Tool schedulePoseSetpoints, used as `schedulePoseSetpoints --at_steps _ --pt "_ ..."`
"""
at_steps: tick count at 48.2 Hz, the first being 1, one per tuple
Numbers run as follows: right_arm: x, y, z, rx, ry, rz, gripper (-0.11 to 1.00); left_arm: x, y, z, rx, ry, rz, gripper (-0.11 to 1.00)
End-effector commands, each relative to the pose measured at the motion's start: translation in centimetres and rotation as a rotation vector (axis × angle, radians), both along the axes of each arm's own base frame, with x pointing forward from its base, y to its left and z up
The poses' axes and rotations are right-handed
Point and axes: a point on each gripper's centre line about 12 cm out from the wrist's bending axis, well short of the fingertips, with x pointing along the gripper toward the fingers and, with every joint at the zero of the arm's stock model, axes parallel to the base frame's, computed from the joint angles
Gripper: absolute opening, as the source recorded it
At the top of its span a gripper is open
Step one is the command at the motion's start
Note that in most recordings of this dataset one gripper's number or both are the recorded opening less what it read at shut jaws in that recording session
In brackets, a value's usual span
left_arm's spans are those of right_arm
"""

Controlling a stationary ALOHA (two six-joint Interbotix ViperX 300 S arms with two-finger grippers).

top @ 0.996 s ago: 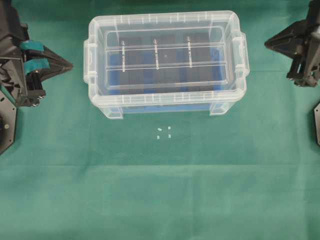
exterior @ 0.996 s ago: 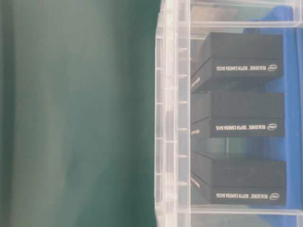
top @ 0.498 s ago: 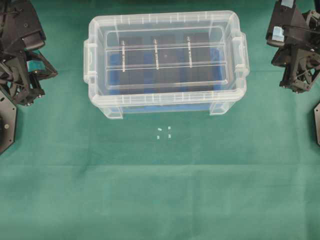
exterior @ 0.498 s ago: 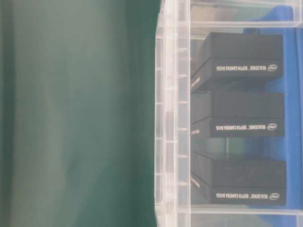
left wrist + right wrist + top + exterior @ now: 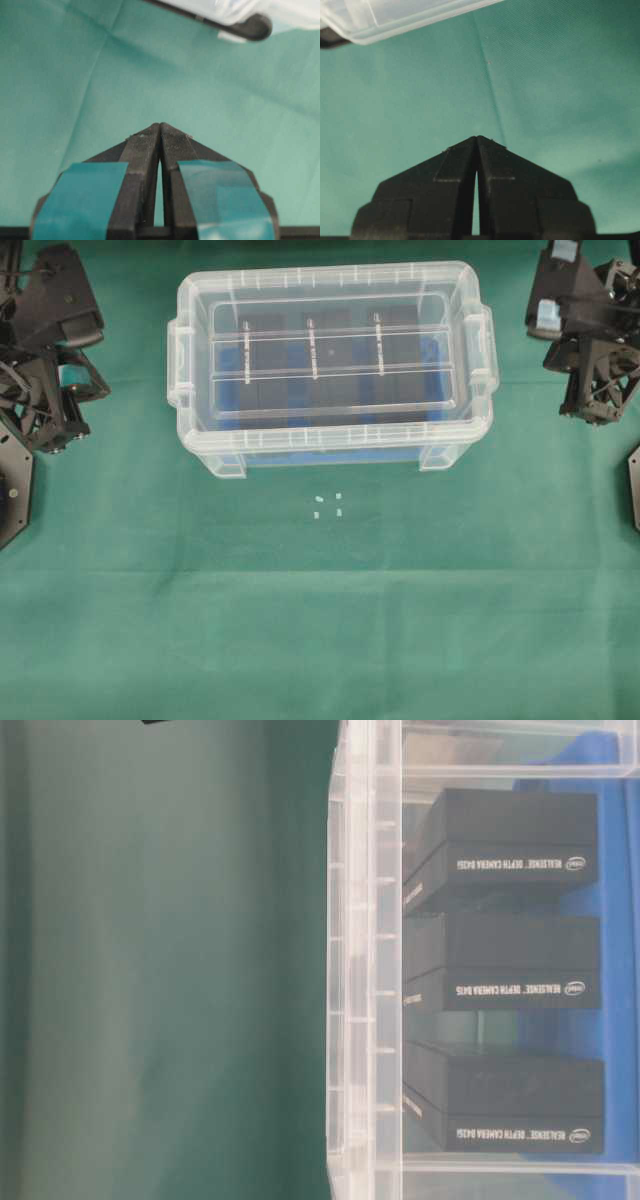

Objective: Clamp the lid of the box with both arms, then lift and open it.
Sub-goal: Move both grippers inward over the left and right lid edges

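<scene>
The clear box [image 5: 330,448] stands on the green cloth at the back middle, with three black blocks [image 5: 500,960] on its blue bottom. The flat clear lid [image 5: 330,358] lies shut on top of it. My left arm [image 5: 50,360], with teal tape, is off to the left of the box and apart from it. My right arm [image 5: 585,335] is off to its right, also apart. In the wrist views the left gripper [image 5: 160,126] and the right gripper [image 5: 476,138] are both shut on nothing above bare cloth. A corner of the box [image 5: 395,17] shows at the frame top.
A few small white bits [image 5: 328,505] lie on the cloth in front of the box. Green cloth [image 5: 320,620] covers the table toward the front. Black base plates sit at the left edge [image 5: 12,490] and the right edge [image 5: 633,485].
Both arms have swung: their pointed grippers, aimed at the box sides a second ago, have drawn back and tipped downward. The box and lid have not moved.
</scene>
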Motion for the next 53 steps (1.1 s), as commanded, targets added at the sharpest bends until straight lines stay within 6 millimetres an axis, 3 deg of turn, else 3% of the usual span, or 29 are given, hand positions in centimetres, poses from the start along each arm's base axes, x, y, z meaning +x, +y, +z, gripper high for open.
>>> schedulePoseSetpoints --at_steps 1,31,53 --pt "0.7 0.0 0.9 -0.032 -0.017 0.044 0.00 0.3 0.1 0.8 0.019 0.012 -0.037 0.01" --pt "1.0 -0.1 1.0 -0.082 0.008 0.174 0.00 0.6 0.0 0.4 0.043 0.080 -0.146 0.01" --pt "3.8 -1.3 0.7 -0.094 -0.014 0.180 0.00 4.9 1.5 -0.5 0.056 0.119 -0.205 0.01"
